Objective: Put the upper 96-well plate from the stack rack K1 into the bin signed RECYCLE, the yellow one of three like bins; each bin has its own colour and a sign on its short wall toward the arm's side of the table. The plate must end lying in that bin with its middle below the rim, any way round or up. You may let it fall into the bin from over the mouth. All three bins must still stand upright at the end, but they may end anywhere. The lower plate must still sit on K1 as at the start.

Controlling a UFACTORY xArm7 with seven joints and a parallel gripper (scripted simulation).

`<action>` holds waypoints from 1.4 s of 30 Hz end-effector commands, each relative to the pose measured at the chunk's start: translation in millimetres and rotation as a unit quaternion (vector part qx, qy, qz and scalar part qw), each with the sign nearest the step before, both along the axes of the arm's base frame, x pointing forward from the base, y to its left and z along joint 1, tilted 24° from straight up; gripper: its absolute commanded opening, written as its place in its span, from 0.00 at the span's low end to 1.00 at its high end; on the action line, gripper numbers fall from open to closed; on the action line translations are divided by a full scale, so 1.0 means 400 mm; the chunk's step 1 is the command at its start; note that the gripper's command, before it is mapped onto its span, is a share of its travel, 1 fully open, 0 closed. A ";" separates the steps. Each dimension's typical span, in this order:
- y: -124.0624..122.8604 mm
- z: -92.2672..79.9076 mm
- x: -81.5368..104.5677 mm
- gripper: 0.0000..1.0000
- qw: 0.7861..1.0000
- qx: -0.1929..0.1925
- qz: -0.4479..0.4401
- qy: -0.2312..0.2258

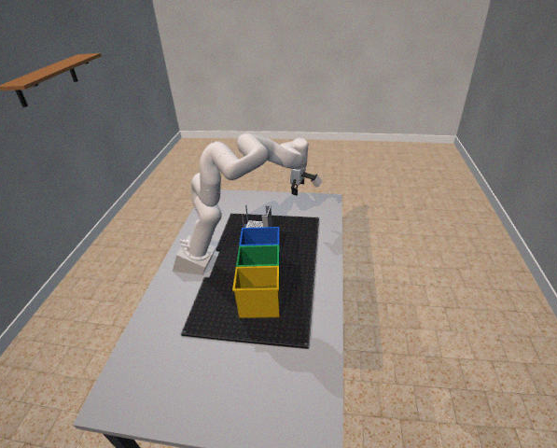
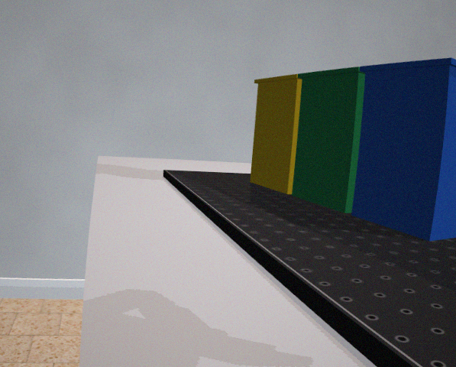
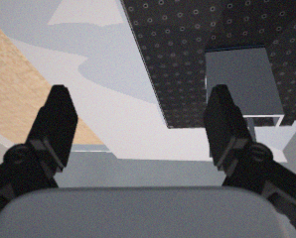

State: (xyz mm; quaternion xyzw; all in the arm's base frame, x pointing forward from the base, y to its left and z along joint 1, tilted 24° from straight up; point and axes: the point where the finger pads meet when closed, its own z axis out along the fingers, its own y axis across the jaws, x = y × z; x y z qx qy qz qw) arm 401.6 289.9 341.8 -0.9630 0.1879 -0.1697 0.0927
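Observation:
The rack K1 stands at the far end of the black mat, with thin grey posts. A white well plate shows in it just behind the blue bin; I cannot tell the two plates apart. The yellow bin is the nearest of the three and also shows in the exterior view. My gripper hangs open and empty above the table's far right corner, to the right of the rack and beyond it. In the wrist view the fingers stand wide over the mat's corner, with a grey block beside the right finger.
The blue bin and the green bin stand in a row between the rack and the yellow bin, walls touching. They also show from the side. No bin signs are visible. The arm's base stands left of the mat.

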 end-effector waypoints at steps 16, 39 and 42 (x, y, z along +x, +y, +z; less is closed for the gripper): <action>0.012 0.002 -0.186 1.00 0.999 -0.019 0.040 -0.003; -0.020 -0.060 -0.370 1.00 0.995 -0.069 0.074 -0.011; -0.029 -0.074 -0.395 1.00 0.995 -0.069 0.074 -0.011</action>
